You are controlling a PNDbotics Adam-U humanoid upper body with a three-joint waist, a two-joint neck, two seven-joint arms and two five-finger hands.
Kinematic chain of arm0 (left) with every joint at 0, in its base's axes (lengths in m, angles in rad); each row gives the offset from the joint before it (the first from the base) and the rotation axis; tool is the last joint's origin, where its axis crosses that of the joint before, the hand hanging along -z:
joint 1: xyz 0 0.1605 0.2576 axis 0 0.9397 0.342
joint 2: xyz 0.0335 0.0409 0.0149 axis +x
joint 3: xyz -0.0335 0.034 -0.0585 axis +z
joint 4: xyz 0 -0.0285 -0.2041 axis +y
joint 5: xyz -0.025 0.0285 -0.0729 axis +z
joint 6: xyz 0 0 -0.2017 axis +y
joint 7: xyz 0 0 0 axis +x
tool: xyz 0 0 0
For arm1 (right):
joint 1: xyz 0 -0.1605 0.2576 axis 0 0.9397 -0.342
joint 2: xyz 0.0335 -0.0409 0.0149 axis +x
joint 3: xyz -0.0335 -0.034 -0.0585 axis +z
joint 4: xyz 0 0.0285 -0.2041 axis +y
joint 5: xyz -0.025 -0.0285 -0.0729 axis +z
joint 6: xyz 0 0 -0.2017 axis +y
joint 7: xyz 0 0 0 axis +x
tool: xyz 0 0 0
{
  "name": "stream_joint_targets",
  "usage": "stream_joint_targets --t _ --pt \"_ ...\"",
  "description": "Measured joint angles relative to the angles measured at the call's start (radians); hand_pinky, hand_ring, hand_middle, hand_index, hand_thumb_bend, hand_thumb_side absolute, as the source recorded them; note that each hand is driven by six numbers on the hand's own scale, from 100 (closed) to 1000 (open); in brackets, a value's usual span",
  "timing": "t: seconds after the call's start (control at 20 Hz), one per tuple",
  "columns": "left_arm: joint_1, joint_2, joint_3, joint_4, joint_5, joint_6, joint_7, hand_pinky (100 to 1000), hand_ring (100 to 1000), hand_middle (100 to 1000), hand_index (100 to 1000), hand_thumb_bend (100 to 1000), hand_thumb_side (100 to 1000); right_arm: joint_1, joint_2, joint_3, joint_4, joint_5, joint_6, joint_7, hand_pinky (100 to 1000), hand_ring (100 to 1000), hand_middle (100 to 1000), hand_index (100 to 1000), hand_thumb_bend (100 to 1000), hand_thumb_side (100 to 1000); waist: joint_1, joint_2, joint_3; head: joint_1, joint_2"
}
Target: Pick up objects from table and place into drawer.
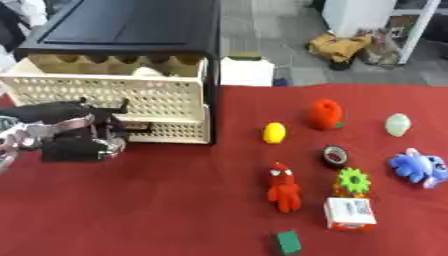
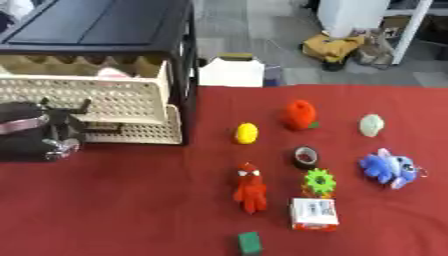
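A cream perforated drawer (image 1: 105,95) stands pulled out of the black cabinet (image 1: 131,25), with a pale thing (image 1: 149,72) inside it. My left hand (image 1: 79,137) is at the drawer's front, low on the left, just before a lower cream drawer (image 1: 171,131). Loose on the red table (image 1: 175,200) lie a yellow lemon (image 1: 275,132), an orange-red fruit (image 1: 325,114), a pale green egg (image 1: 397,124), a black tape roll (image 1: 334,156), a blue plush (image 1: 418,167), a green gear (image 1: 353,181), a white and orange box (image 1: 350,213), a red figure (image 1: 283,187) and a green cube (image 1: 288,242).
A white box (image 1: 247,71) stands just behind the table's far edge, to the right of the cabinet. On the floor beyond lie a yellow bundle (image 1: 337,47) and a white cabinet (image 1: 359,15). Bare red cloth stretches between my hand and the red figure.
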Motion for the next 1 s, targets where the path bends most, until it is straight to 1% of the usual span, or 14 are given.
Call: stream_joint_targets --t 0.4,1.0 --pt "-0.044 -0.052 0.000 0.081 -0.016 0.012 0.027 356 586 608 907 100 1000 0.000 0.001 0.000 0.000 0.000 -0.003 0.003 693 698 674 791 100 836 0.000 0.002 -0.002 0.003 -0.006" --pt "-0.083 -0.107 0.000 0.184 -0.041 0.007 0.093 314 511 576 914 100 1000 0.001 0.008 0.000 0.000 0.000 -0.005 0.005 693 699 673 791 100 833 0.001 0.002 -0.004 0.008 -0.011"
